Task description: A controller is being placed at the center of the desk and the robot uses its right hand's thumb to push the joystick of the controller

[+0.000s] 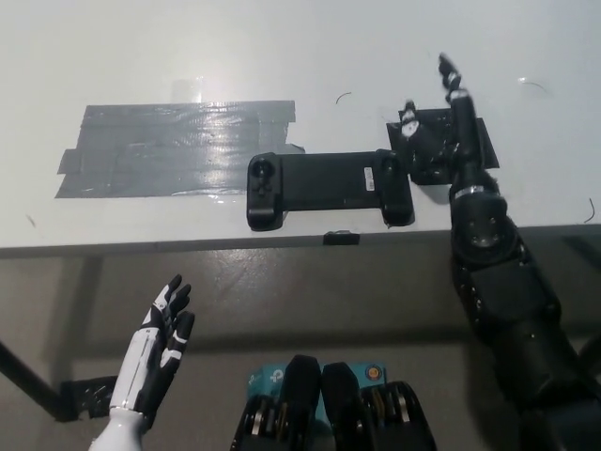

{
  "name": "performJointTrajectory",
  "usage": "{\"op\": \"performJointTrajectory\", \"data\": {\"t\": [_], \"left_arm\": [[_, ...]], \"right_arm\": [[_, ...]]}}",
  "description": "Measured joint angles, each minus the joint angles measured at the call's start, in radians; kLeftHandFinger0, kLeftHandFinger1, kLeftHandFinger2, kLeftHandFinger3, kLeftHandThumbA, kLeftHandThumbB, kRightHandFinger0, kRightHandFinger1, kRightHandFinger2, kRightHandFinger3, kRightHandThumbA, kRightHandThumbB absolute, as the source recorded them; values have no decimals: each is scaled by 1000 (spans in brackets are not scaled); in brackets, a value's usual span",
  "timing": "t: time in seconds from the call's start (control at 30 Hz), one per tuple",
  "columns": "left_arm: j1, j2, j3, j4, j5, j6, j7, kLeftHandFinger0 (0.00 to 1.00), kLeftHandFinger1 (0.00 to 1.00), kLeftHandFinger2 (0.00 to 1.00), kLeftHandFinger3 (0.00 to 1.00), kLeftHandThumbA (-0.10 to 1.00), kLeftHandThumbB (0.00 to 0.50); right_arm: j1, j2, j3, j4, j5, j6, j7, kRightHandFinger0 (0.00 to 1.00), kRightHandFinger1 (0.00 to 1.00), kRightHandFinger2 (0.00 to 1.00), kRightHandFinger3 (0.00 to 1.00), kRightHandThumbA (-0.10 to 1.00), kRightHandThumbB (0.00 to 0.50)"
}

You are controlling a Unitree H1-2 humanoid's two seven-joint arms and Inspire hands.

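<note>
Controller (329,187) is what we see lying flat near the front edge of the white desk (282,56), roughly in the middle, a long black body with a grip at each end. We make out a joystick (262,170) on its left grip and another joystick (386,166) on the right grip, with a small white label between them. No container shows anywhere in the view.

Our right hand (441,132) is above the desk just beside the controller's right end, its fingers spread and holding nothing; one finger points up and away. It covers most of a black taped patch (484,150) underneath, so we cannot tell that patch's full shape. The thumb does not touch the right joystick.

A broad patch of grey tape (169,148) lies left of the controller. Our left hand (161,343) rests below the desk edge at lower left, fingers apart and empty.
</note>
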Motion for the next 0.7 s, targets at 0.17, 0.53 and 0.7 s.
{"op": "performJointTrajectory", "data": {"t": [0.17, 0.53, 0.7], "left_arm": [[1, -1, 0, 4, 0, 0, 0, 1000, 1000, 1000, 1000, 880, 6], [1, -2, 0, 8, 0, 4, 0, 1000, 1000, 1000, 1000, 883, 11], [1, -2, 0, 8, 0, 5, 0, 1000, 1000, 1000, 1000, 896, 14]], "right_arm": [[62, 2, 7, -208, 0, 27, 19, 1000, 1000, 1000, 1000, 1000, 289], [294, 2, 37, -616, 1, 91, 53, 1000, 1000, 1000, 1000, 956, 181], [469, -6, 72, -794, 1, 103, 74, 1000, 1000, 1000, 1000, 946, 218]]}}
